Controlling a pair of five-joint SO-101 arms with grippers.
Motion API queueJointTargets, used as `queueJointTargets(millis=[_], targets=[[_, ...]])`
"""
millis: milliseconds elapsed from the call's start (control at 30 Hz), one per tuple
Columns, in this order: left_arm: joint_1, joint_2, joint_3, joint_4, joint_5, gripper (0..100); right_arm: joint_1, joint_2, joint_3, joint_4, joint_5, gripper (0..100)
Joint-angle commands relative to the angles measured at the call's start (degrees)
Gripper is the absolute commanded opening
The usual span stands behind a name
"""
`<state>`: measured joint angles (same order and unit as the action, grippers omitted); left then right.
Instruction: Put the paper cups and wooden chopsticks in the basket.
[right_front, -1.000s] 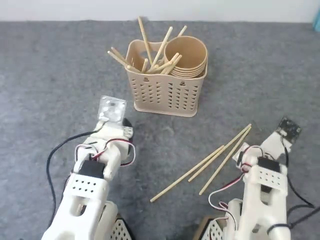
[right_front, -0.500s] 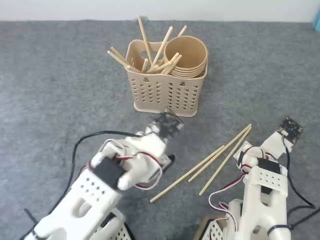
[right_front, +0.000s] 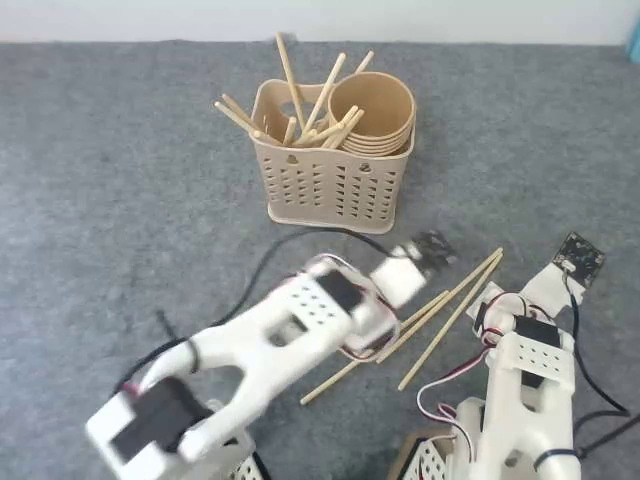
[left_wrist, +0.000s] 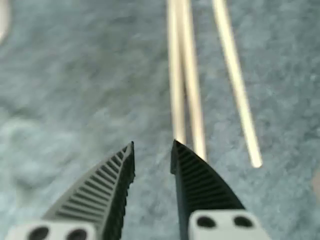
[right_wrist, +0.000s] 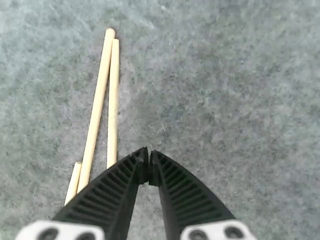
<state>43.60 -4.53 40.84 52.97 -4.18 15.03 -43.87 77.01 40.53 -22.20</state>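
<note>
A tan slotted basket (right_front: 330, 188) stands at the back of the grey carpet, with stacked paper cups (right_front: 372, 108) and several wooden chopsticks (right_front: 300, 90) in it. Three loose chopsticks (right_front: 445, 322) lie slantwise on the carpet in front of it. My left arm (right_front: 310, 325) stretches across to them. In the left wrist view my left gripper (left_wrist: 152, 147) hangs open just above the paired chopsticks (left_wrist: 182, 75), one fingertip (left_wrist: 176, 149) over their ends, nothing held. A third stick (left_wrist: 235, 75) lies beside them. My right gripper (right_wrist: 149, 152) is shut and empty near the stick tips (right_wrist: 102, 100).
The right arm (right_front: 530, 355) stands at the front right beside the loose chopsticks, close to the left arm's wrist. Grey carpet (right_front: 120, 180) covers the table, with open room to the left of the basket and behind the right arm.
My left arm has swung from the front left across to the right, ending over the loose chopsticks. The right arm, basket and sticks have not moved.
</note>
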Motion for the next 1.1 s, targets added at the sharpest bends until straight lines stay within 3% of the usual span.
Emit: queueJointTargets(millis=[0, 400, 533, 700, 933, 1067], targets=[[1.76, 3.87, -3.38, -3.25, 1.23, 11, 0.48, -1.98, -0.26, -1.36, 0.97, 0.9], [1.67, 9.85, -6.37, -4.22, 1.32, 10, 0.48, -1.71, -0.35, -2.59, 1.05, 0.9], [1.67, 14.07, -9.54, -3.96, 1.32, 1, 0.48, -1.80, -0.35, -2.33, 1.05, 0.9], [1.67, 17.76, -13.67, 0.44, 1.32, 1, 0.57, -1.89, -0.35, -2.33, 1.05, 0.9], [1.76, 14.15, -11.12, 0.26, 1.23, 1, 0.66, -2.24, -0.09, -2.42, 1.05, 0.9], [1.67, 7.03, -4.70, -4.31, 1.23, 1, 0.57, -2.24, 0.00, -2.51, 0.97, 0.9]])
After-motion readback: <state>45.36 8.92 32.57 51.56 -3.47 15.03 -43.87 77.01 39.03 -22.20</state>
